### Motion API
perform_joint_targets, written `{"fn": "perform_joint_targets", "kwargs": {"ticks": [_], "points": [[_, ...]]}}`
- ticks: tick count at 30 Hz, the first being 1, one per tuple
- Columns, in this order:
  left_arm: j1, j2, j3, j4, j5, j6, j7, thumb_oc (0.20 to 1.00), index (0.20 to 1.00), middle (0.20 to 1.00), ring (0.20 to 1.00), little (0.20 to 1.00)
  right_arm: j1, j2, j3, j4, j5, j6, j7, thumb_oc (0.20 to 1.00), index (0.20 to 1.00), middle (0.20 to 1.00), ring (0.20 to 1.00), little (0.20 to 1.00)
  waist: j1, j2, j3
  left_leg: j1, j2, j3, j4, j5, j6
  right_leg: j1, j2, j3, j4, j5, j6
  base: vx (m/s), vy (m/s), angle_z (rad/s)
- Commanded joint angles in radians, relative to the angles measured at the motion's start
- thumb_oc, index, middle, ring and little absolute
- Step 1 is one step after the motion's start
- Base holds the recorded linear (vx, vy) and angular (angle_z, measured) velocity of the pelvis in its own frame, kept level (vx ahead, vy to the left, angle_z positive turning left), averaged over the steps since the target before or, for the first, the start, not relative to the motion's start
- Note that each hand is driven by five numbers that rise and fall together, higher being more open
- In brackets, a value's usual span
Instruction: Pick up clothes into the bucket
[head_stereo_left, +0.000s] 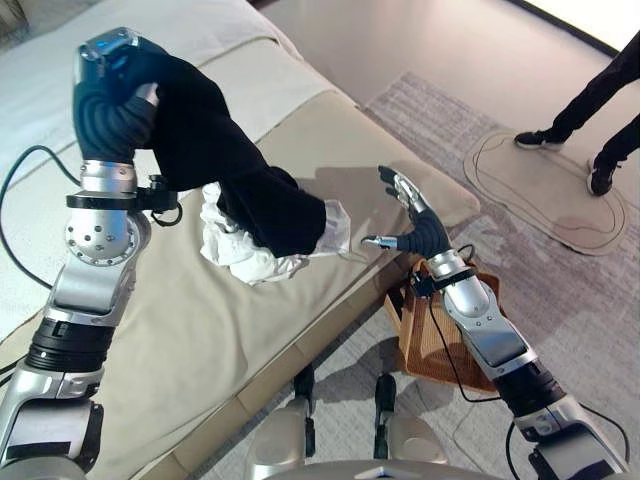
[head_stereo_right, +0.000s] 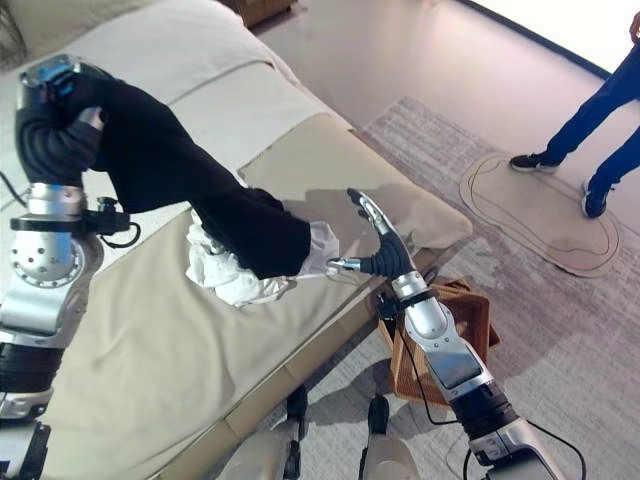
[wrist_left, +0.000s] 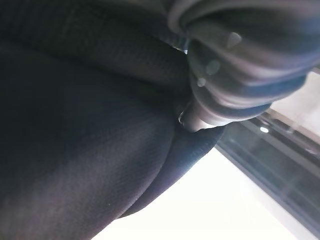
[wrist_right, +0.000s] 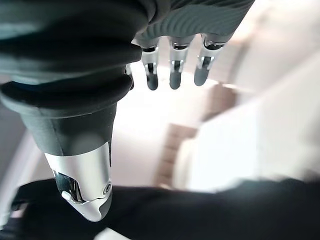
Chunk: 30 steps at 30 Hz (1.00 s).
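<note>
The left hand is clenched round the dark garment, which trails diagonally down over the bed toward the open, empty right hand, with the wicker bucket below.

The dark garment is matt knitted cloth with a fine ribbed weave, and the white cloth beneath it looks soft and crumpled. The bed wears smooth beige fabric, while the basket on the floor is brown woven wicker. The rug is flat, matt grey pile with a faint mottled pattern
</note>
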Motion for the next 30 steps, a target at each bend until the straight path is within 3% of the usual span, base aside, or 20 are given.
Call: {"fn": "perform_joint_targets", "kwargs": {"ticks": [1, 8, 12, 16, 21, 29, 30], "points": [[-0.008, 0.011, -0.016, -0.072, -0.131, -0.065, -0.081, 0.200, 0.200, 0.200, 0.200, 0.200, -0.051, 0.017, 0.024, -0.089, -0.024, -0.023, -0.025, 1.000, 1.000, 1.000, 1.000, 1.000, 0.003, -0.035, -0.103, 0.073, -0.022, 0.025, 0.053, -0.129, 0.007, -0.038, -0.014, 0.014, 0.035, 0.001, 0.024, 0.08, -0.012, 0.00], [-0.013, -0.039, -0.151, -0.186, -0.415, -0.006, -0.236, 0.200, 0.200, 0.200, 0.200, 0.200, -0.104, 0.040, 0.061, -0.068, -0.066, 0.017, -0.045, 1.000, 1.000, 1.000, 1.000, 1.000, 0.002, -0.036, -0.145, 0.124, -0.014, 0.023, 0.038, -0.135, 0.005, 0.018, -0.011, 0.005, 0.026, -0.016, 0.020, 0.06, -0.007, 0.04], [-0.028, -0.046, -0.216, -0.207, -0.497, 0.021, -0.272, 0.200, 0.200, 0.200, 0.200, 0.200, -0.119, 0.066, 0.111, -0.028, -0.049, 0.029, -0.031, 1.000, 1.000, 1.000, 1.000, 1.000, 0.002, -0.038, -0.154, 0.141, -0.011, 0.024, 0.034, -0.136, 0.003, 0.037, -0.010, 0.004, 0.023, -0.020, 0.019, 0.01, 0.000, 0.00], [-0.106, -0.048, -0.315, -0.242, -0.562, 0.048, -0.292, 0.200, 0.200, 0.200, 0.200, 0.200, -0.132, 0.099, 0.243, 0.048, 0.111, 0.078, 0.084, 1.000, 1.000, 1.000, 1.000, 1.000, 0.005, -0.044, -0.162, 0.153, -0.010, 0.019, 0.029, -0.132, -0.002, 0.052, -0.011, -0.001, 0.023, -0.023, 0.018, 0.00, 0.000, 0.02], [-0.157, -0.059, -0.352, -0.227, -0.559, 0.046, -0.274, 0.200, 0.200, 0.200, 0.200, 0.200, -0.110, 0.116, 0.318, 0.073, 0.307, 0.121, 0.177, 1.000, 1.000, 1.000, 1.000, 1.000, 0.007, -0.051, -0.162, 0.155, -0.010, 0.006, 0.024, -0.126, -0.003, 0.055, -0.013, -0.011, 0.031, -0.026, 0.017, -0.01, -0.001, 0.04], [-0.304, -0.057, -0.422, -0.151, -0.531, 0.022, -0.258, 0.200, 0.200, 0.200, 0.200, 0.200, -0.179, 0.044, 0.538, 0.132, 0.549, 0.235, 0.394, 1.000, 1.000, 1.000, 1.000, 1.000, 0.027, -0.065, -0.145, 0.131, -0.018, -0.052, 0.028, -0.111, -0.007, 0.036, -0.029, -0.053, 0.082, -0.037, 0.014, -0.04, -0.004, 0.20], [-0.316, -0.058, -0.427, -0.141, -0.526, 0.018, -0.258, 0.200, 0.200, 0.200, 0.200, 0.200, -0.192, 0.031, 0.555, 0.134, 0.568, 0.240, 0.413, 0.950, 0.950, 0.950, 0.950, 0.950, 0.029, -0.067, -0.145, 0.129, -0.018, -0.059, 0.029, -0.109, -0.007, 0.039, -0.031, -0.059, 0.081, -0.037, 0.015, -0.01, -0.006, 0.19]]}}
